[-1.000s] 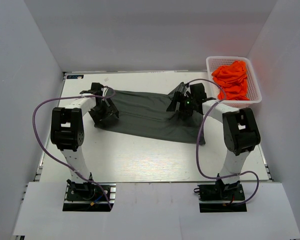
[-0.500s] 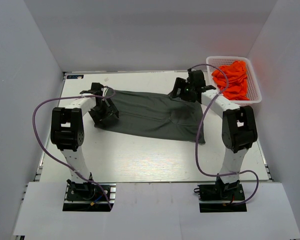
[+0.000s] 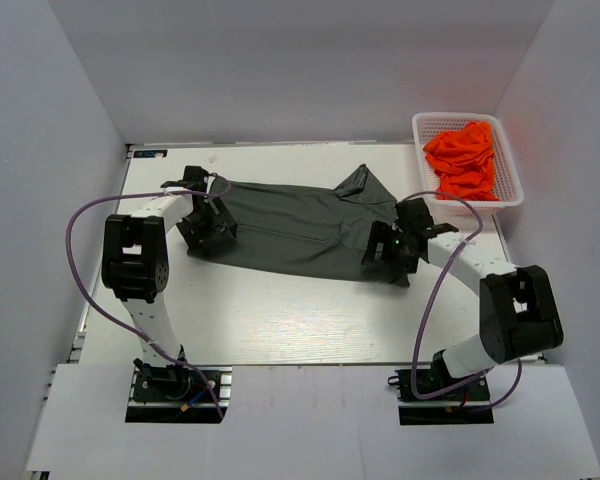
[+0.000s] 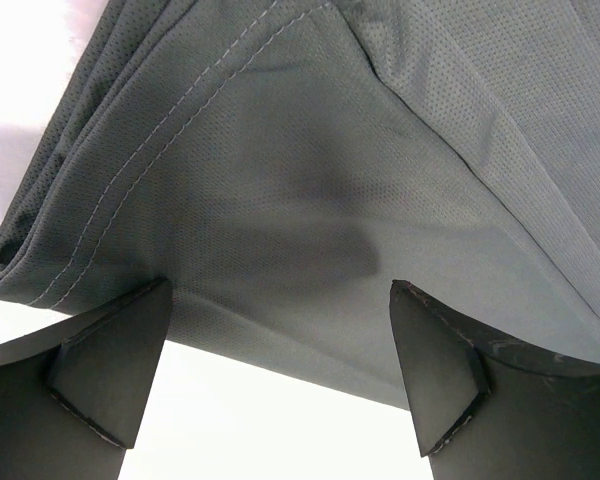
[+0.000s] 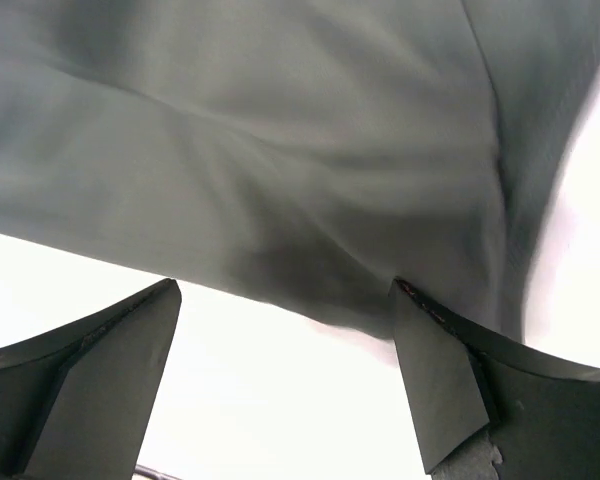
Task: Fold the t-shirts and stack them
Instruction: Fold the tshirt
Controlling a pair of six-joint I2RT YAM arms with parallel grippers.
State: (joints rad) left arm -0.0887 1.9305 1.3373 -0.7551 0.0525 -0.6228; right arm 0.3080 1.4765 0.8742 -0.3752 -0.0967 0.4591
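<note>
The dark grey t-shirt (image 3: 290, 228) lies folded lengthwise across the middle of the table, with a sleeve sticking up at its far right. My left gripper (image 3: 208, 236) is open at the shirt's left end; in the left wrist view the stitched hem (image 4: 230, 200) lies just beyond my open fingers (image 4: 110, 370). My right gripper (image 3: 384, 254) is open at the shirt's near right corner; in the right wrist view the blurred grey cloth (image 5: 280, 170) lies just beyond the fingers (image 5: 435, 385). Neither gripper holds cloth. The orange t-shirts (image 3: 465, 158) are piled in a basket.
A white basket (image 3: 510, 195) stands at the far right of the table. White walls close in the table on the left, back and right. Purple cables loop from both arms over the table.
My right gripper moved from the shirt's far right edge, where it had carried the sleeve, down to the near right corner. The right end of the shirt now lies refolded. The left arm stayed put.
</note>
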